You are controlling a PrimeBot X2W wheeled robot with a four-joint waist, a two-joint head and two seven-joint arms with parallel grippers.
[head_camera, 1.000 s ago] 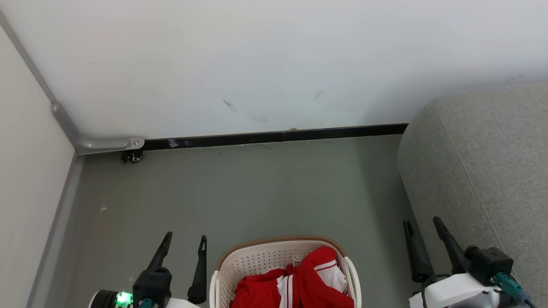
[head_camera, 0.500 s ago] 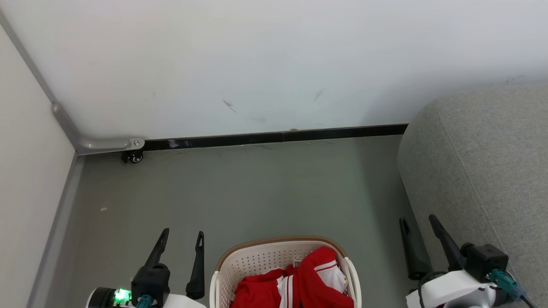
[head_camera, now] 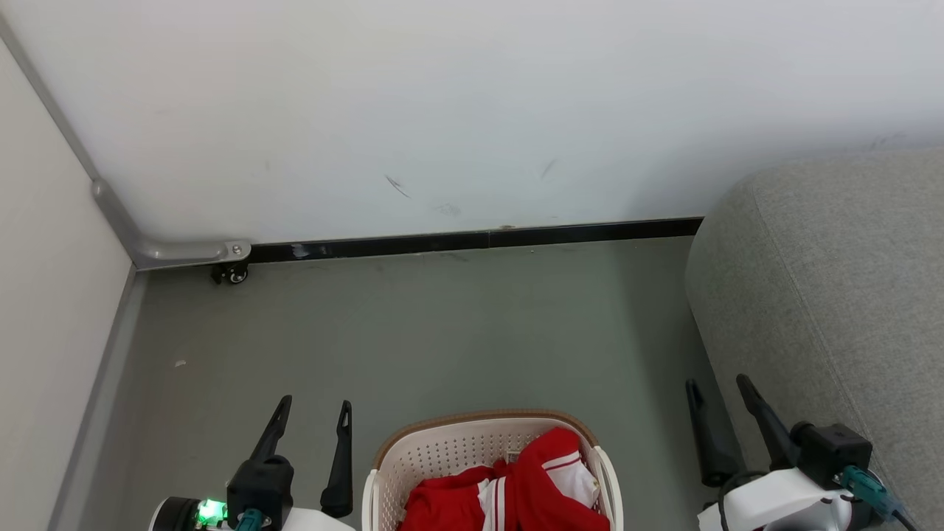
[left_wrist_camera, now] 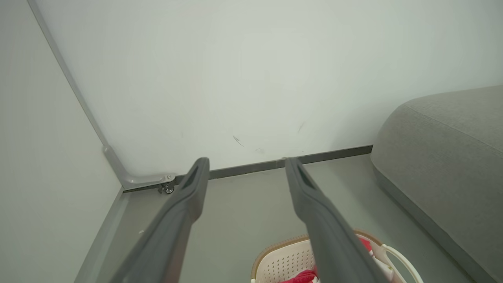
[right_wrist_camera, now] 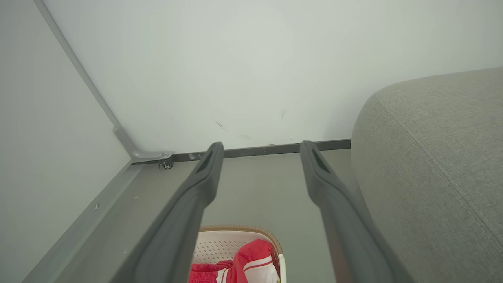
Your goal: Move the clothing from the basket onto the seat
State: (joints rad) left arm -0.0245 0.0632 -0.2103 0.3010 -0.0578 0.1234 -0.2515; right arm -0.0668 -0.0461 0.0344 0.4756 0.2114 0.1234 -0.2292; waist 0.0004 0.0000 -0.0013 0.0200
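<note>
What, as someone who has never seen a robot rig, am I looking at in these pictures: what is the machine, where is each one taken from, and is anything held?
It is a wheeled robot with two arms, each ending in a two-fingered tool. One picture looks down from its head: the left tool is at lower left and the right tool at lower right, both open and holding nothing. The other two pictures come from a camera on each wrist, looking along that tool's dark fingers. Between the arms, on the grey floor, stands a cream laundry basket with red and white clothing inside. The grey upholstered seat is to the robot's right, with no clothing on the part shown.
</note>
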